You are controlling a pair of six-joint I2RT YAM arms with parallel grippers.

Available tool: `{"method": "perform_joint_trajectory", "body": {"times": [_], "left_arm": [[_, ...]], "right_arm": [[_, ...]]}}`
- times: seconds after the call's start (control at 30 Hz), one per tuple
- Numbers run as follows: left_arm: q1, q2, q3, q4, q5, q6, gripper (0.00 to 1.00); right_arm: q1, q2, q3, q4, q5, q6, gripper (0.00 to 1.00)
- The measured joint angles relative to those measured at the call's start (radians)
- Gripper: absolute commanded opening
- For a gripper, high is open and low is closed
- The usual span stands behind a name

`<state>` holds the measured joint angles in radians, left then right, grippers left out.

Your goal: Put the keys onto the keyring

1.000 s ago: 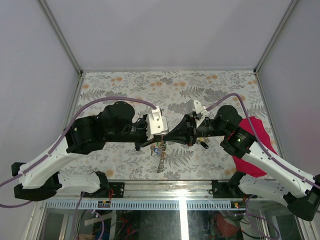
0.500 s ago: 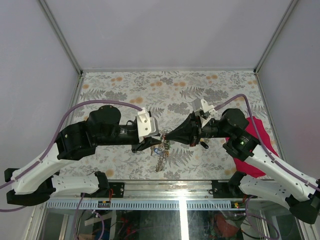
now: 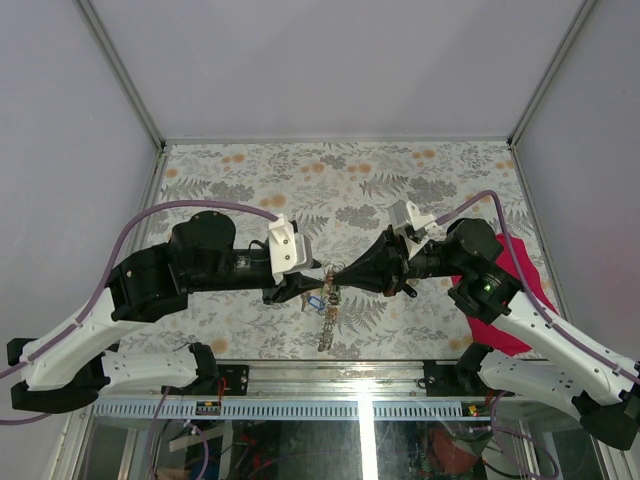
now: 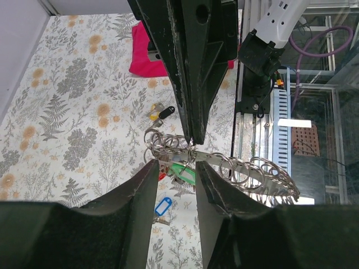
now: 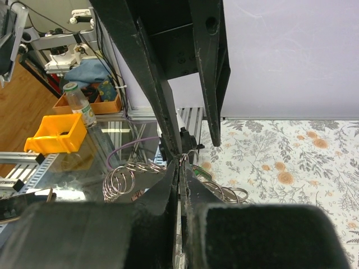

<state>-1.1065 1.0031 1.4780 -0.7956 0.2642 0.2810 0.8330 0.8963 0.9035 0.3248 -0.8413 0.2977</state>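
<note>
Keyring pinched between two arms near the table's front edge

The keyring [image 4: 159, 147] is clamped by the right gripper [image 5: 180, 168], its fingers pressed together on the wire, above the floral table [image 3: 250, 165]. The left gripper [image 4: 176, 163] is held facing it with fingers apart, and the green key [image 4: 183, 171] is seen in the gap. A red key [image 4: 161, 176] and a blue key [image 4: 163, 205] are bunched just beside it, and the link chain [image 4: 255, 175] trails away. A yellow key [image 4: 155, 111] and a black key [image 4: 166, 112] lie apart, near the crimson cloth [image 4: 147, 53].
</note>
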Motion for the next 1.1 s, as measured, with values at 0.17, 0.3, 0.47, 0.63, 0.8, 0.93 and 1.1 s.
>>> {"method": "perform_joint_trajectory", "body": {"times": [0.17, 0.3, 0.47, 0.63, 0.8, 0.93, 1.1], "left_arm": [[0.0, -0.003, -0.013, 0.013, 0.018, 0.0, 0.33], [0.0, -0.002, -0.026, 0.016, 0.045, 0.001, 0.16], [0.0, 0.006, -0.027, 0.016, 0.066, 0.001, 0.08], [0.0, 0.013, -0.025, 0.017, 0.076, 0.001, 0.0], [-0.004, 0.015, -0.022, 0.017, 0.077, 0.002, 0.0], [-0.005, 0.014, -0.022, 0.019, 0.076, 0.002, 0.0], [-0.005, -0.01, -0.045, 0.072, 0.064, -0.004, 0.0]], "right_arm": [[0.0, 0.0, 0.0, 0.0, -0.015, -0.002, 0.0], [0.0, -0.003, 0.0, -0.002, -0.016, -0.002, 0.0], [0.0, -0.027, 0.0, -0.002, -0.014, -0.007, 0.0], [0.0, -0.051, 0.0, -0.008, -0.005, -0.018, 0.0], [0.0, -0.058, 0.002, -0.022, 0.008, -0.022, 0.0], [0.0, -0.059, 0.002, -0.02, 0.017, -0.018, 0.0], [0.0, -0.061, 0.001, 0.027, 0.048, 0.01, 0.0]]}}
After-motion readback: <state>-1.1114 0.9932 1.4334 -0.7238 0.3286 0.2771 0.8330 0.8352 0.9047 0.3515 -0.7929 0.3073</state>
